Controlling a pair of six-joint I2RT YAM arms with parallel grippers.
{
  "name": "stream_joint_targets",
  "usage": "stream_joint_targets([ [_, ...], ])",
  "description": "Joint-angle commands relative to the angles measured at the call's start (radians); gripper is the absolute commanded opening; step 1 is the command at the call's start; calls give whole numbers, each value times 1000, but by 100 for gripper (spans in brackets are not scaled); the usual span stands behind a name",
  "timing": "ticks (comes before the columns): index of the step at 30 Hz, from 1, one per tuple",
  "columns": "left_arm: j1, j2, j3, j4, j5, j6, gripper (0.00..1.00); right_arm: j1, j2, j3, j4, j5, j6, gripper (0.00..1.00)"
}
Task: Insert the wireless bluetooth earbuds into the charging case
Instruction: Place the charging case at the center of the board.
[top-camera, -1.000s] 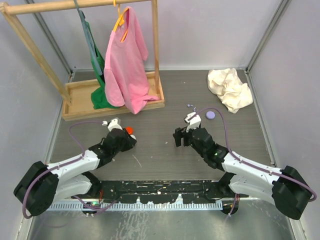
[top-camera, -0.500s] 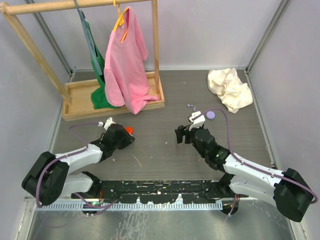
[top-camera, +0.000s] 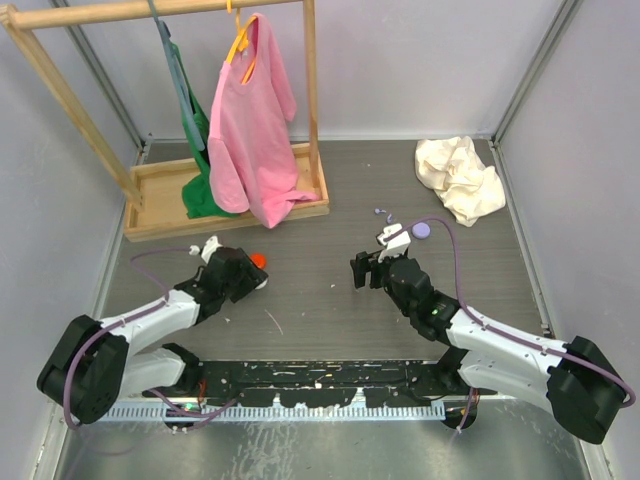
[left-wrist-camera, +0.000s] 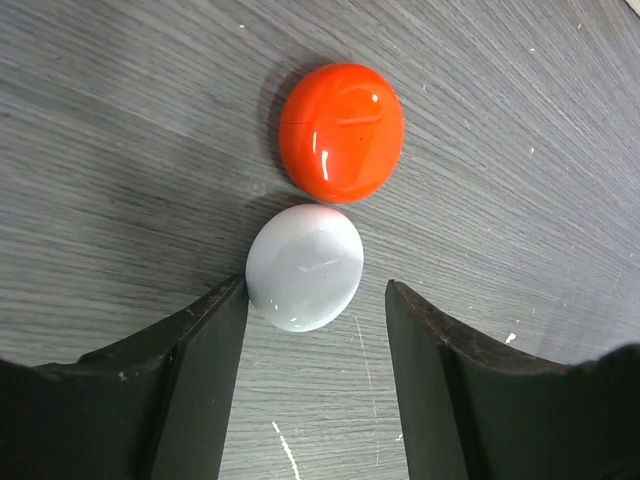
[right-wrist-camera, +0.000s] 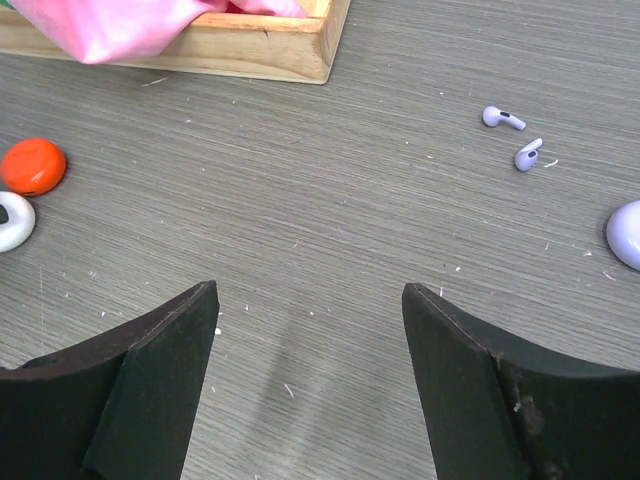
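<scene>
White case lies shut on the table between the parted jaws of the left gripper. Its 9 o'clock finger is at the shell's edge and the 3 o'clock finger stands clear, so nothing is clamped. The orange case, also shut, sits just beside the white one at 12 o'clock; whether they touch I cannot tell. The step looks like a release. To do it well, the left gripper should back straight out toward 6 o'clock with the jaws wide, so the near finger does not drag the glossy shell into its neighbour. The right gripper hangs wide open and empty. The lilac buds lie loose near each other on the table at its 1 o'clock, with the lilac case at their 4 o'clock, apart from them. No bud is in a case yet. The next pick needs a slow, centred pinch on one tiny bud, and a lid must be opened first. Against the picture from a second ago, the left jaws have gone from closed to parted, and the left wrist has eased toward 10 o'clock. The right gripper has crept slightly toward 12 o'clock, its jaws as wide as before.
</scene>
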Motion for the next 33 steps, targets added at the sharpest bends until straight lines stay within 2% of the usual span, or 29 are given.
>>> stream_joint_targets([
  [1, 16, -43, 5, -105, -38, 47, 60, -2, 8, 7, 59, 16, -9, 80],
  [11, 15, -156, 62, -244, -55, 226, 70, -2, 50, 50, 6, 37, -8, 85],
  [16, 16, -257, 82, -274, -104, 307, 83, -23, 121, 137, -102, 92, 3, 88],
  [19, 16, -313, 85, -256, -115, 328, 86, -45, 170, 192, -160, 108, 7, 89],
  [20, 16, -328, 85, -245, -117, 336, 93, -59, 189, 210, -179, 110, 10, 90],
  [21, 16, -341, 85, -231, -121, 346, 94, -76, 211, 233, -199, 112, 12, 90],
  [26, 16, -394, 96, -172, -118, 424, 97, -161, 306, 330, -288, 116, -4, 91],
  [27, 16, -405, 100, -159, -118, 440, 100, -183, 321, 343, -298, 114, -7, 91],
  [33, 15, -429, 129, -101, -122, 509, 98, -301, 406, 416, -349, 80, -14, 92],
])
